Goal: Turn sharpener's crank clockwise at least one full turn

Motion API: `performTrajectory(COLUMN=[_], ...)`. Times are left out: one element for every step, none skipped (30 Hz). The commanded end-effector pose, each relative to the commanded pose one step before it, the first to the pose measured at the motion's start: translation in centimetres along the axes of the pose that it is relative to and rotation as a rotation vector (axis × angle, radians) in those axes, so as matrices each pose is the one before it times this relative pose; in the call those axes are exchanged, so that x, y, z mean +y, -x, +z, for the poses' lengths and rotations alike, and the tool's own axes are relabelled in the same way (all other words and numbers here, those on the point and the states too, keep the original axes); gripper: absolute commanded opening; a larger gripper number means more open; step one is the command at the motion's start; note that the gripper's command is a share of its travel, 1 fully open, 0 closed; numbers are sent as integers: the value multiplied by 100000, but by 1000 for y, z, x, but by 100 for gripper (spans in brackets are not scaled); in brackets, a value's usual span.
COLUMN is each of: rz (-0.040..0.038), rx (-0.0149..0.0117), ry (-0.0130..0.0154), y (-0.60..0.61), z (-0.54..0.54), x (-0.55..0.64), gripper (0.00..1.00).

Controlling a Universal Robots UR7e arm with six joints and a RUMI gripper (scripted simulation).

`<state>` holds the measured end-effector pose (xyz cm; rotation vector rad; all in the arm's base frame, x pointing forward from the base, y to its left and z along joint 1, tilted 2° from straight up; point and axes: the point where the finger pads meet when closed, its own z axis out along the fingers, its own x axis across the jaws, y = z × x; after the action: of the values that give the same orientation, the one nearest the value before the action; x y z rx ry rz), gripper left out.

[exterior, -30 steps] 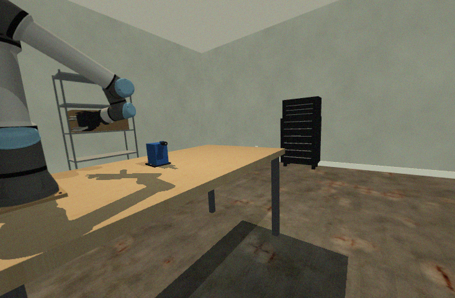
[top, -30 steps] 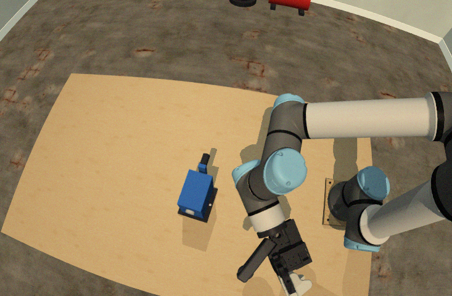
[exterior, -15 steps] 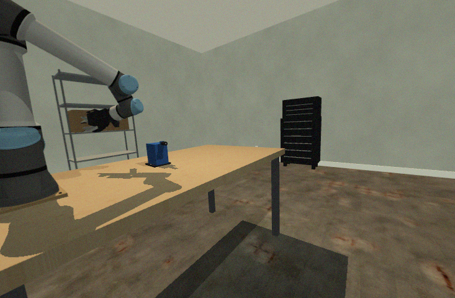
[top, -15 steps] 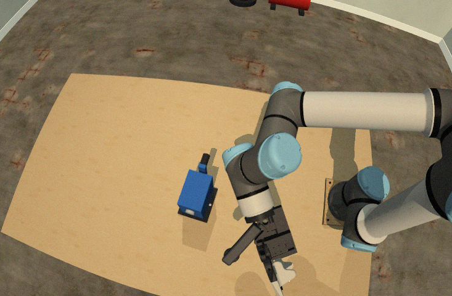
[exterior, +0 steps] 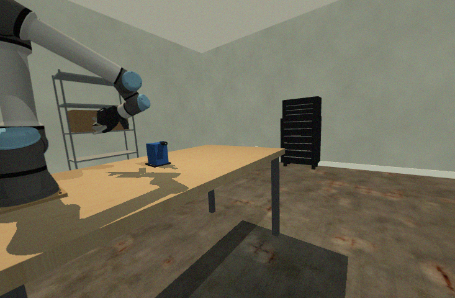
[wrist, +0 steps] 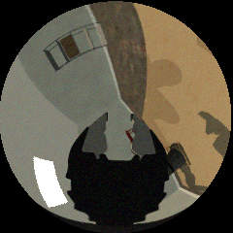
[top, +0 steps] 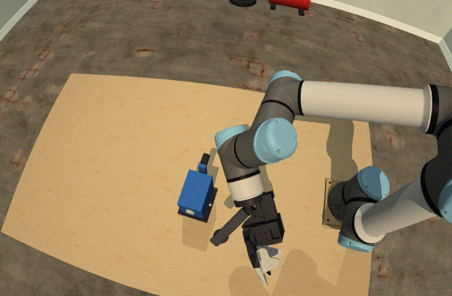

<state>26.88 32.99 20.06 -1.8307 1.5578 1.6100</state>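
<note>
The blue pencil sharpener [top: 195, 193] stands on a black base in the middle of the wooden table; it also shows in the exterior view [exterior: 156, 153]. Its dark crank [top: 203, 164] sticks out at the sharpener's far end, with the handle near the top [exterior: 162, 143]. My gripper [top: 267, 267] hangs in the air above the table's near edge, to the right of the sharpener and well apart from it. It also shows high above the table in the exterior view [exterior: 97, 128]. In the wrist view the fingers stand partly apart with nothing between them.
The arm's base [top: 338, 204] is bolted at the table's right side. A metal shelf [exterior: 94, 119] stands behind the table and a black drawer cabinet [exterior: 300, 131] stands by the far wall. A red object [top: 289, 4] lies on the floor beyond the table.
</note>
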Motion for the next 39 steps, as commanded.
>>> performTrajectory(rz=[6182, 2937, 992, 0, 0, 0, 0, 2935, 2934, 1117, 0, 0, 2933, 2932, 1242, 0, 0, 2931, 2931, 1366, 0, 0, 0, 0, 2931, 2931, 1489, 0, 0, 2931, 2931, 1611, 0, 0, 2932, 2932, 1732, 0, 0], rx=[2347, 920, 311, 1, 0, 0, 0, 825, 825, 315, 1, 0, 724, 724, 307, 1, 0, 618, 618, 289, 1, 0, 0, 0, 509, 509, 259, 1, 0, 396, 396, 218, 1, 0, 282, 282, 167, 1, 0], ry=[-2649, -1279, -432, 0, 0, 0, 0, -1348, -1348, -514, 0, 0, -1409, -1409, -597, 0, 0, -1461, -1461, -681, -1, 0, 0, 0, -1504, -1504, -764, -1, 0, -1537, -1537, -845, -1, 0, -1561, -1561, -922, -1, 0], y=[-606, -173, -168, -156, 0, 0, 0, -170, -166, -161, -159, -1, -164, -159, -153, -150, -12, -156, -150, -143, -140, -21, 0, 0, -146, -140, -133, -129, -28, -136, -128, -120, -115, -33, -123, -115, -107, -101, -35], z=[-1380, -393, -388, -359, 0, 0, 0, -394, -389, -383, -381, -2, -390, -385, -379, -376, -30, -385, -380, -375, -371, -56, 0, 0, -381, -376, -370, -366, -80, -376, -371, -365, -361, -103, -371, -366, -360, -356, -124], x=[-866, -257, -267, -253, -1, 0, 0, -258, -267, -277, -281, -3, -267, -277, -288, -292, -24, -279, -288, -299, -304, -46, 0, 0, -291, -299, -309, -315, -70, -301, -311, -320, -326, -94, -313, -322, -331, -336, -118], gripper=[32, 32, 32, 32, 32, 32, 32, 32, 32, 32, 32, 32, 32, 32, 32, 32, 32, 32, 32, 32, 32, 32, 32, 32, 32, 32, 32, 32, 32, 32, 32, 32, 32, 32, 32, 32, 32, 32, 32])
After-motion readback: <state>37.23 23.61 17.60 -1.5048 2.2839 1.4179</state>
